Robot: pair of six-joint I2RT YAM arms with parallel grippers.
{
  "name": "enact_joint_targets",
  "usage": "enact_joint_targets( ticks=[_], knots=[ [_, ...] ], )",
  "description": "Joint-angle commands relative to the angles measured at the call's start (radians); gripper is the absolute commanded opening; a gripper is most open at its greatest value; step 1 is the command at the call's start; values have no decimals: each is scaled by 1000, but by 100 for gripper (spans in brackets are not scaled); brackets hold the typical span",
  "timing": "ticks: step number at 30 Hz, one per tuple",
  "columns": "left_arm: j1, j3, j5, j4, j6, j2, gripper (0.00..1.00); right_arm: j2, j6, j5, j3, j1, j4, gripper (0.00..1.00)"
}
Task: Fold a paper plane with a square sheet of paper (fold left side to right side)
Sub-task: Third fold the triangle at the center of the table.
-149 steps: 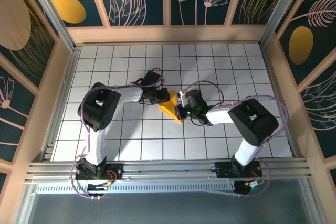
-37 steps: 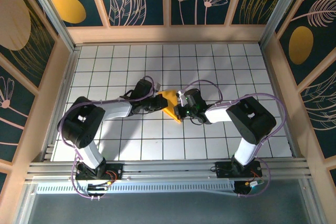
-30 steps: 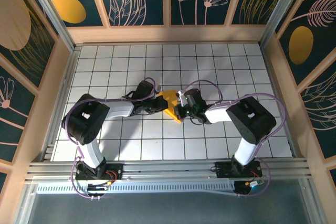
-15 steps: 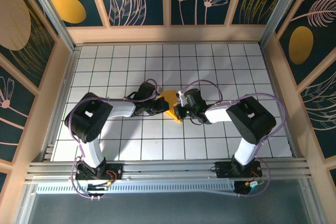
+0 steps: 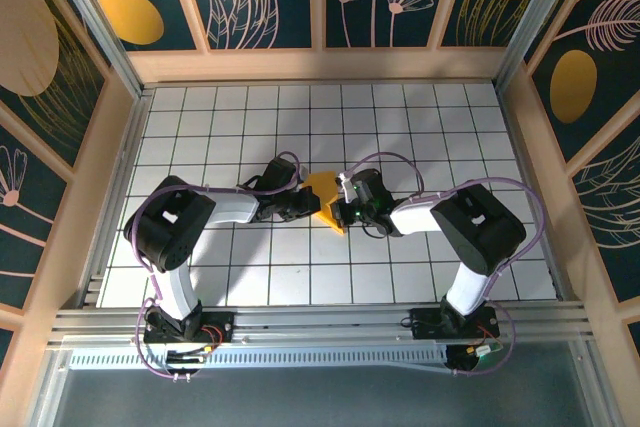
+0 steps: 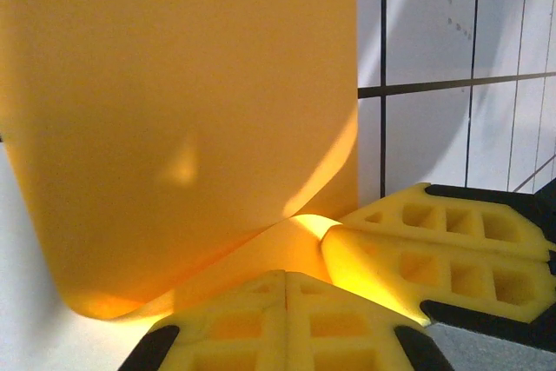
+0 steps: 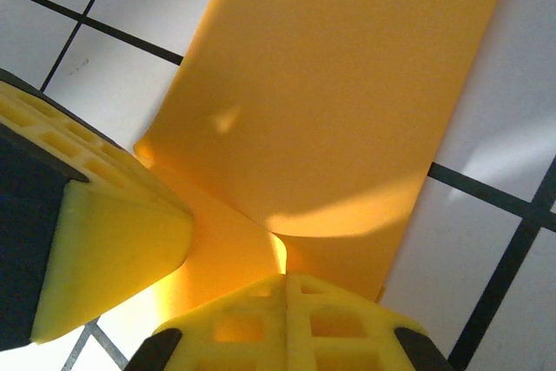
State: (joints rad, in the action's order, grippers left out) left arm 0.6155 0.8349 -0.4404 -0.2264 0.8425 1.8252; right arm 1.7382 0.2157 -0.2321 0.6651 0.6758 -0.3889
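The square sheet of paper [image 5: 324, 191] lies mid-table, folded into a small yellow-orange wedge with one flap curling up. My left gripper [image 5: 311, 210] is shut, its tips against the sheet's near left edge. My right gripper [image 5: 341, 212] is shut too, pushed against the near right edge, so the two face each other. In the left wrist view the paper [image 6: 174, 119] arches over a flat lower layer just past my shut left gripper [image 6: 287, 274]. In the right wrist view the paper's [image 7: 339, 102] bend ends at the seam of the shut right gripper [image 7: 285, 277].
White grid tiles [image 5: 420, 127] cover the table, with open floor on every side of the paper. Wooden walls [image 5: 320, 65] with dark patterned panels enclose the back and sides. The arm bases sit on the metal rail [image 5: 320, 322] at the near edge.
The left arm's elbow has swung to the left and its gripper has slid a little along the paper's left edge. The right arm and the paper have stayed put.
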Motion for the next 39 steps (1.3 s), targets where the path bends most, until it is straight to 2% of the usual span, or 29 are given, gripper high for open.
enact_joint_targets(
  ticks=[1, 13, 20, 27, 34, 36, 39],
  knots=[
    [3, -5, 13, 17, -17, 13, 4, 40, -12, 17, -3, -3, 62, 0],
    [4, -5, 33, 5, -9, 45, 4, 32, -10, 19, -4, -3, 65, 0],
    [3, -10, 72, 51, -19, 56, 3, 5, -10, 17, 29, -7, 86, 1],
    [3, -16, 82, 65, -16, 60, 2, -66, -14, 16, 84, -30, 134, 19],
    [3, -19, 83, 62, -11, 60, 2, -161, -2, -5, 106, -60, 238, 30],
    [3, -17, 84, 64, -11, 59, 2, -181, -2, -59, 115, -65, 289, 26],
    [3, -16, 85, 65, -13, 56, 2, -187, 4, -152, 131, -65, 375, 12]
  ],
)
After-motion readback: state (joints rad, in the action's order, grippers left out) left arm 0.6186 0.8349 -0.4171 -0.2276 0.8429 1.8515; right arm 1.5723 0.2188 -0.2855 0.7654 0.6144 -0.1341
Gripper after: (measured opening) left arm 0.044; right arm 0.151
